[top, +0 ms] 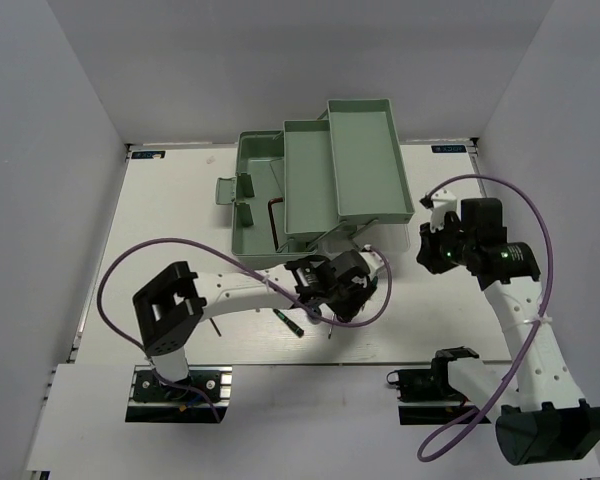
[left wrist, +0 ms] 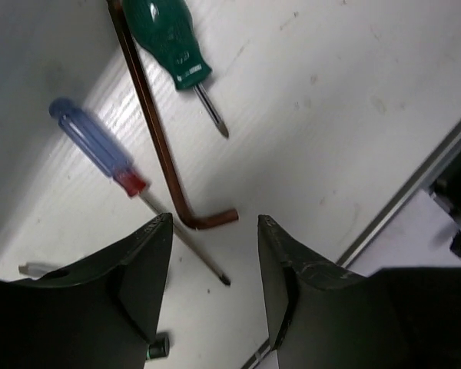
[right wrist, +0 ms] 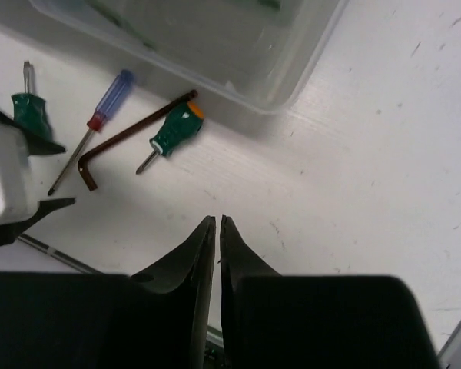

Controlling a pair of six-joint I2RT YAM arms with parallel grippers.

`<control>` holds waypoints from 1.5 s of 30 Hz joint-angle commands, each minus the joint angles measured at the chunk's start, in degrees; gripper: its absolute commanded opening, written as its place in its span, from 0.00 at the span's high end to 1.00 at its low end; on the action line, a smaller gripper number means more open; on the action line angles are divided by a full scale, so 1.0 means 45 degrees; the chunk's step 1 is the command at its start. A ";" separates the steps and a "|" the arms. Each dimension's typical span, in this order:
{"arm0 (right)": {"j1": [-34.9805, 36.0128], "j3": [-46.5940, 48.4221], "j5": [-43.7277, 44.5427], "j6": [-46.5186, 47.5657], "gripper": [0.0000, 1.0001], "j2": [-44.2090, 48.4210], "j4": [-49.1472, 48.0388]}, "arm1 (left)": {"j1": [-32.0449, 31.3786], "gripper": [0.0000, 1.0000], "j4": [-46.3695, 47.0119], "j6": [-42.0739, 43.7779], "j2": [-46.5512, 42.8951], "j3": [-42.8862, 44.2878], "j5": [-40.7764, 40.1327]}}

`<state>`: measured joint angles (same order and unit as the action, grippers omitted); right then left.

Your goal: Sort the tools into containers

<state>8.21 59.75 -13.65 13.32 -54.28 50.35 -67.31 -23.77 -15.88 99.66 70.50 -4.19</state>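
The sage-green toolbox [top: 360, 160] stands open at the back, its trays folded out, with one dark hex key [top: 272, 225] in its bottom. On the table by a clear plastic bin lie a stubby green screwdriver [left wrist: 169, 42], a brown hex key [left wrist: 161, 138] and a blue-handled screwdriver [left wrist: 100, 146]. My left gripper [left wrist: 215, 219] hovers open just short of the hex key's bent end, nothing between its fingers. My right gripper [right wrist: 213, 219] is shut and empty over bare table, to the right of these tools. A second green screwdriver [right wrist: 27, 104] lies further left.
A thin green-handled screwdriver [top: 290, 322] lies on the table near the front, below the left gripper [top: 335, 282]. The table's front edge rail [left wrist: 399, 207] runs close to the left gripper's right side. Purple cables loop off both arms.
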 commanded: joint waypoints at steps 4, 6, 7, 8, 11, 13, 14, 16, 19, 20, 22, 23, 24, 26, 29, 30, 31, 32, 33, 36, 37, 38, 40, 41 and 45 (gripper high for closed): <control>-0.0456 -0.0835 -0.0423 -0.0441 0.86 0.0929 0.0022 | -0.0062 0.41 0.0242 0.0207 0.1211 0.1110 -0.0867; -0.0554 -0.1030 -0.0404 -0.0441 0.86 0.1066 0.0217 | -0.0062 0.41 0.0243 0.0208 0.1447 0.1227 -0.0984; -0.0593 -0.1050 -0.0501 -0.0441 0.86 0.1067 0.0315 | -0.0062 0.41 0.0359 0.0324 0.1564 0.1228 -0.0984; -0.0613 -0.1128 -0.0521 -0.0441 0.86 0.1105 0.0393 | -0.0062 0.41 0.0360 0.0326 0.1836 0.1363 -0.0984; -0.0711 -0.1304 -0.0755 -0.0519 0.86 0.1261 0.0452 | 0.0073 0.41 0.0360 0.0442 0.2189 0.1656 -0.1101; -0.0788 -0.1421 -0.0814 -0.0577 0.86 0.1340 0.0491 | 0.0075 0.41 0.0360 0.0443 0.2385 0.1812 -0.1101; -0.0789 -0.1421 -0.0834 -0.0597 0.86 0.1340 0.0511 | 0.0075 0.41 0.0360 0.0578 0.2540 0.1814 -0.1101; -0.0866 -0.1518 -0.0834 -0.0616 0.86 0.1398 0.0530 | 0.0075 0.41 0.0244 0.0715 0.2833 0.1990 -0.1101; -0.0944 -0.1597 -0.0892 -0.0733 0.86 0.1457 0.0530 | 0.0075 0.42 0.0010 0.0716 0.3280 0.2399 -0.0984; -0.0984 -0.1617 -0.0931 -0.0792 0.86 0.1496 0.0530 | 0.0075 0.42 0.0009 0.0716 0.3400 0.2400 -0.0984; -0.1023 -0.1714 -0.0990 -0.0851 0.86 0.1535 0.0511 | 0.0192 0.44 -0.0263 0.0716 0.3518 0.2516 -0.0984; -0.1062 -0.1734 -0.0952 -0.0870 0.86 0.1574 0.0530 | 0.0192 0.45 -0.0265 0.0716 0.3828 0.2517 -0.0984; -0.1101 -0.1734 -0.0970 -0.0851 0.86 0.1594 0.0511 | 0.0192 0.45 -0.0400 0.0716 0.3831 0.2517 -0.0868; -0.1121 -0.1734 -0.0971 -0.0871 0.86 0.1633 0.0530 | 0.0192 0.47 -0.0752 0.0716 0.4161 0.2809 -0.0867; -0.1218 -0.1754 -0.1048 -0.0909 0.86 0.1672 0.0550 | 0.0192 0.49 -0.1181 0.0600 0.4532 0.2947 -0.0867; -0.1238 -0.1792 -0.1049 -0.0929 0.86 0.1691 0.0589 | 0.0192 0.49 -0.1318 0.0599 0.4650 0.2947 -0.0867; -0.1257 -0.1812 -0.1068 -0.0948 0.86 0.1730 0.0550 | 0.0192 0.52 -0.1319 0.0599 0.4651 0.2947 -0.0867; -0.1277 -0.1812 -0.1068 -0.0968 0.86 0.1731 0.0569 | 0.0192 0.56 -0.1474 0.0483 0.4651 0.2947 -0.0751; -0.1296 -0.1870 -0.1068 -0.0988 0.86 0.1750 0.0550 | 0.0192 0.58 -0.1592 0.0482 0.4806 0.2947 -0.0750; -0.1393 -0.1929 -0.1068 -0.0988 0.86 0.1789 0.0492 | 0.0192 0.70 -0.1593 0.0229 0.4924 0.2518 -0.0750; -0.1375 -0.1949 -0.1088 -0.1026 0.86 0.1809 0.0453 | 0.0192 0.72 -0.1593 0.0228 0.4924 0.2382 -0.0750; -0.1394 -0.1949 -0.1068 -0.1027 0.86 0.1789 0.0491 | 0.0192 0.78 -0.1593 0.0228 0.4924 0.2071 -0.0750; -0.1452 -0.1910 -0.1107 -0.1007 0.85 0.1789 0.0472 | 0.0192 0.83 -0.1477 0.0091 0.4672 0.1796 -0.0634; -0.1453 -0.1929 -0.1107 -0.0988 0.80 0.1789 0.0491 | 0.0192 0.86 -0.1476 -0.0025 0.4535 0.1678 -0.0632; -0.1550 -0.1871 -0.1108 -0.0812 0.44 0.1731 0.0666 | 0.0075 0.99 -0.1476 -0.0026 0.2919 0.1676 -0.0322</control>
<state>1.74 51.03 -17.98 9.23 -46.85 52.80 -66.52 -24.51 -15.11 116.36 80.40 -8.36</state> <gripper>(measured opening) 0.519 0.198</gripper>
